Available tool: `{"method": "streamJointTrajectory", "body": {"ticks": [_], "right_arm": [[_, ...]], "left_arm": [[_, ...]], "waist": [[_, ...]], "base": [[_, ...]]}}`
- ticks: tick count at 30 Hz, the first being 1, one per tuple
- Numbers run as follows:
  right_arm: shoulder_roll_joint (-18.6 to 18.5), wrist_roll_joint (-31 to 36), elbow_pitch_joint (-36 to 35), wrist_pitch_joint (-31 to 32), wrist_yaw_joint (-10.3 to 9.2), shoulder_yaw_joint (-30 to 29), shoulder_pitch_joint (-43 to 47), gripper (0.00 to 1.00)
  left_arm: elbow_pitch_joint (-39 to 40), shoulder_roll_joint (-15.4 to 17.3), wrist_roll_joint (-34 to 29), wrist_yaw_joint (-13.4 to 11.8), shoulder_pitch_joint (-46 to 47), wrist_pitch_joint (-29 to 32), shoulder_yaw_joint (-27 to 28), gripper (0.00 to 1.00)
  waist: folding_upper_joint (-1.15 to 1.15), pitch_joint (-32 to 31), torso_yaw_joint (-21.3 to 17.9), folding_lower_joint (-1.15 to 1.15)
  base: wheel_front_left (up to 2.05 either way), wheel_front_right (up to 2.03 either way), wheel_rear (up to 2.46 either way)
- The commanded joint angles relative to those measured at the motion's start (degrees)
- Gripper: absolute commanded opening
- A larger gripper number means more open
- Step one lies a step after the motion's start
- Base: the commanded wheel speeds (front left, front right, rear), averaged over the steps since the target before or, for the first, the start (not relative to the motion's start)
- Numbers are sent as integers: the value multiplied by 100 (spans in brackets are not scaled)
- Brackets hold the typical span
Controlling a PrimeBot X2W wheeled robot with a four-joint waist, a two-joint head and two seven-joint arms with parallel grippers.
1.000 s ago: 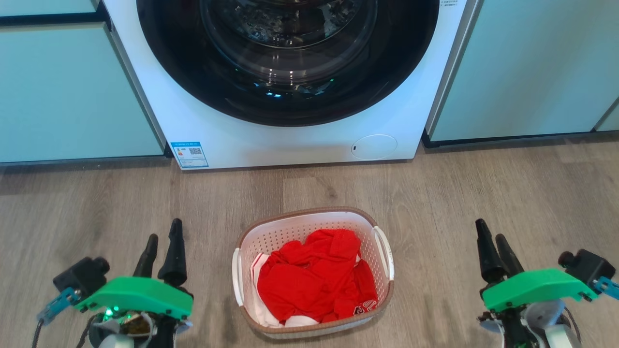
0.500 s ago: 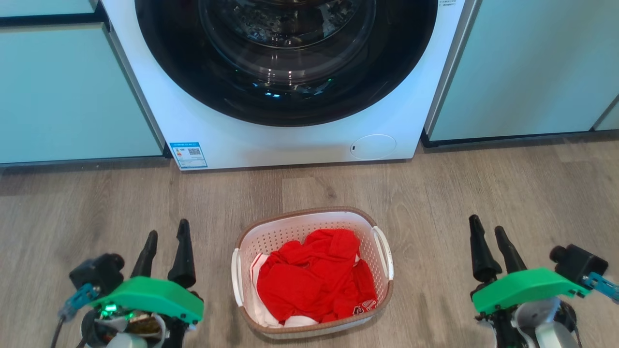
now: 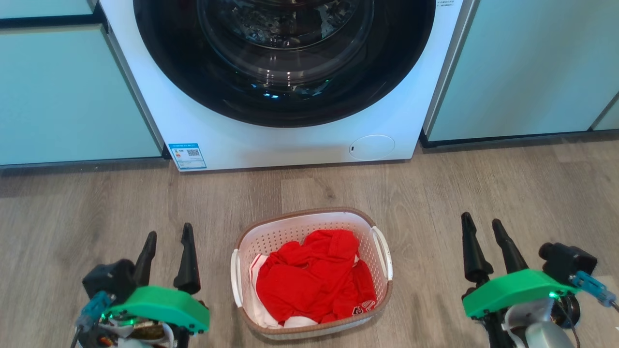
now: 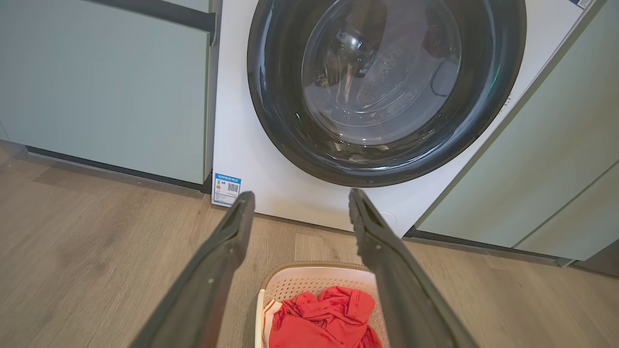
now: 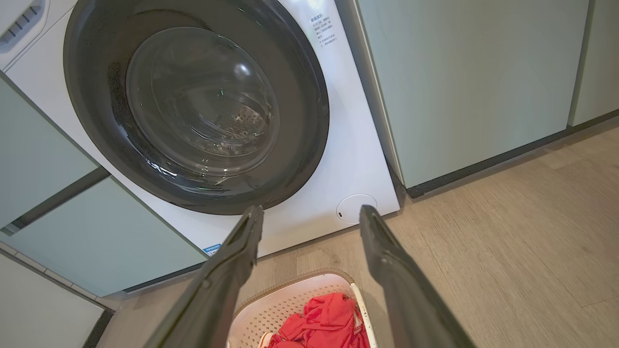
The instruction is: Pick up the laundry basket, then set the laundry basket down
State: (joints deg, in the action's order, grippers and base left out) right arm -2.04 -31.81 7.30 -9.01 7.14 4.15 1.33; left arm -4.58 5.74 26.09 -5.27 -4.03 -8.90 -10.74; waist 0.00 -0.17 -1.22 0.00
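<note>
Left hand (image 3: 169, 230), right hand (image 3: 481, 218) spread; laundry basket (image 3: 290, 233) between, untouched.

Room setting, as I see it from the remote station. A white front-loading washing machine (image 3: 271, 145) stands built in between a pale green left cabinet (image 3: 63, 92) and a matching right cabinet (image 3: 527, 67). Its round door (image 3: 285, 58), dark-rimmed with a glass bowl, is shut and carries small bright reflections. I note a blue label (image 3: 187, 155) at the lower left corner of the front panel and a round flap (image 3: 371, 147) at the lower right. A dark plinth (image 3: 508, 137) runs under the right cabinet. The floor (image 3: 96, 203) is grey-brown wood-look planking, evenly lit.
</note>
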Motion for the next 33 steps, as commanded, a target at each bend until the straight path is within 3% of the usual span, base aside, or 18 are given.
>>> {"method": "streamJointTrajectory", "body": {"ticks": [1, 33], "right_arm": [[-59, 199, -260, -91, 27, 153, -153, 100], [-84, 2095, -442, -598, 35, 579, -39, 100]], "left_arm": [[252, 91, -209, -33, 138, -103, 95, 100], [355, -181, -2196, 186, -164, -609, 289, 100]], "waist": [[0, -1, -1, 0], [0, -74, -50, 0]], "base": [[0, 0, 0], [0, 0, 0]]}}
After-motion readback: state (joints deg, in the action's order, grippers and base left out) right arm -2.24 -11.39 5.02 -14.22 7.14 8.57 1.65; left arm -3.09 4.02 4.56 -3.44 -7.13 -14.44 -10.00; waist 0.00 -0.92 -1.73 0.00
